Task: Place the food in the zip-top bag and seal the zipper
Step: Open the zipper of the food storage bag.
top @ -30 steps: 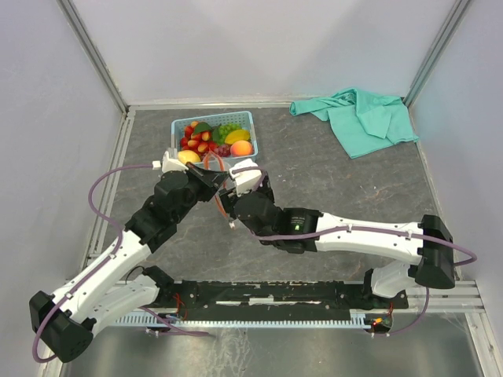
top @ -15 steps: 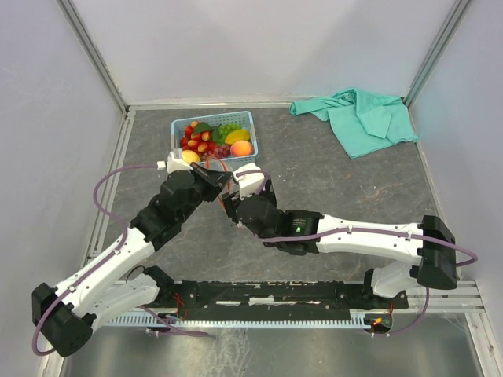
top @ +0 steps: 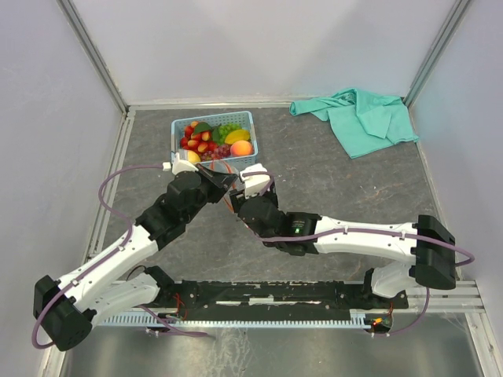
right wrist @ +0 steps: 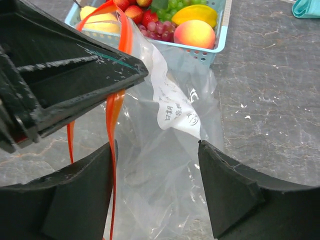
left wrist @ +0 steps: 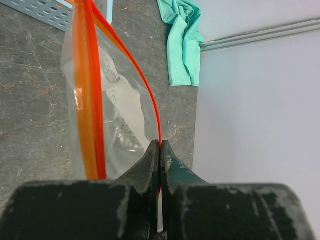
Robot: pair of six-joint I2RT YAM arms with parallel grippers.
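The left gripper [left wrist: 160, 148] pinches the mouth of the zip-top bag [left wrist: 125, 115] while the right gripper [right wrist: 156, 150] gapes around it.
The left gripper is clamped tight on one lip of the red-orange zipper [left wrist: 92, 100], and the clear bag stretches away ahead of it with its mouth parted. The right gripper's fingers [right wrist: 230, 195] stand wide apart, one on each side of the bag, gripping nothing; whether they touch the plastic I cannot tell. Just beyond both grippers sits the light blue basket [top: 250, 124] with the food [right wrist: 194, 33] inside: peach, grapes, strawberries, yellow fruit. The teal cloth [top: 361, 118] lies well beyond the right gripper, off to its right.
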